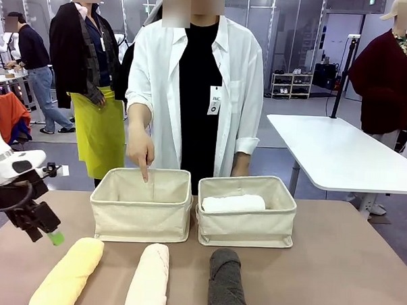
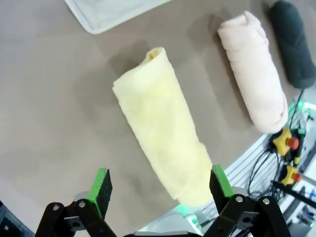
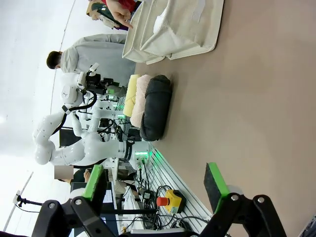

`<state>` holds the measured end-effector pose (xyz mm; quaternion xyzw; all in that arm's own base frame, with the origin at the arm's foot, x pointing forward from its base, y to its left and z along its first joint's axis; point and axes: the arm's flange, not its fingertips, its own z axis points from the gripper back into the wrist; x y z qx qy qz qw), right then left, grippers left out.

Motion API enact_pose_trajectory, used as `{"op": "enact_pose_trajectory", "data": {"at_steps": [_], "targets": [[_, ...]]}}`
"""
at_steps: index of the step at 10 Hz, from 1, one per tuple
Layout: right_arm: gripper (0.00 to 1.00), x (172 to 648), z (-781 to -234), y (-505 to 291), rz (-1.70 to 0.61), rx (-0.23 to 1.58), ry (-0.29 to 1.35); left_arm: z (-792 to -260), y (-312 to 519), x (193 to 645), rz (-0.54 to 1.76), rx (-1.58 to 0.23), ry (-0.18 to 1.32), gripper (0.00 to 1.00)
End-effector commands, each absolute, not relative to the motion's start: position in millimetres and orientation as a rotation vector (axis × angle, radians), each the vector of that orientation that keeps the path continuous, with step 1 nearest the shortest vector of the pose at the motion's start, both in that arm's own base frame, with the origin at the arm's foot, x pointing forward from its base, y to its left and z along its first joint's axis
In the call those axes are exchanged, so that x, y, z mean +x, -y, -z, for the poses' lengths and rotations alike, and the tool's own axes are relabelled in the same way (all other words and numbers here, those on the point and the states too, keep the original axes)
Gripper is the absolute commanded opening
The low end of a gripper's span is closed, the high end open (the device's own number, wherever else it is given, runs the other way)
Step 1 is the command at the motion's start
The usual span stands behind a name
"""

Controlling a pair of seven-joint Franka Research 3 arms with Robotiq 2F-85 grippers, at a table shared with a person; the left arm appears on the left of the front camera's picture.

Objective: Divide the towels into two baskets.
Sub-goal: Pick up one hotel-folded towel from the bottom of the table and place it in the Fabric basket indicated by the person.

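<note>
Left tool (image 1: 43,228), pads apart, hovers at ten o'clock of the yellow towel (image 1: 70,275), probably lining up a grab. The cream towel (image 1: 149,278) and grey towel (image 1: 226,282) wait at its three o'clock on the table (image 1: 333,266). A person's hand (image 1: 141,152) points into the left basket (image 1: 141,214), seemingly marking the destination. The white towel (image 1: 233,203) lies in the right basket (image 1: 247,229). Right tool (image 3: 154,180) is spread apart, empty

Bare brown tabletop (image 1: 347,267) at three o'clock.
A person's hand (image 1: 141,150) overhangs the left beige canvas basket (image 1: 141,214) at twelve o'clock.

Yellow towel (image 1: 66,273), cream towel (image 1: 148,278), grey towel (image 1: 226,282) cut by bottom edge, white towel (image 1: 233,203) part-hidden in basket (image 1: 246,229)
</note>
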<state>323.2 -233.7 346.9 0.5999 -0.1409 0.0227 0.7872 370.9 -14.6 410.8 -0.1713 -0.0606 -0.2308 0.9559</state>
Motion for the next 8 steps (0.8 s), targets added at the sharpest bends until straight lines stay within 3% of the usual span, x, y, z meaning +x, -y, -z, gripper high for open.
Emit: {"op": "enact_pose_trajectory", "data": {"at_steps": [1, 8], "targets": [[1.00, 320, -349, 234, -0.069, 1.295, 0.316, -374, 35, 341, 0.383, -0.318, 0.104, 1.00], [1.00, 320, -349, 234, -0.069, 1.295, 0.316, -329, 56, 332, 0.280, -0.339, 0.054, 1.00]]}}
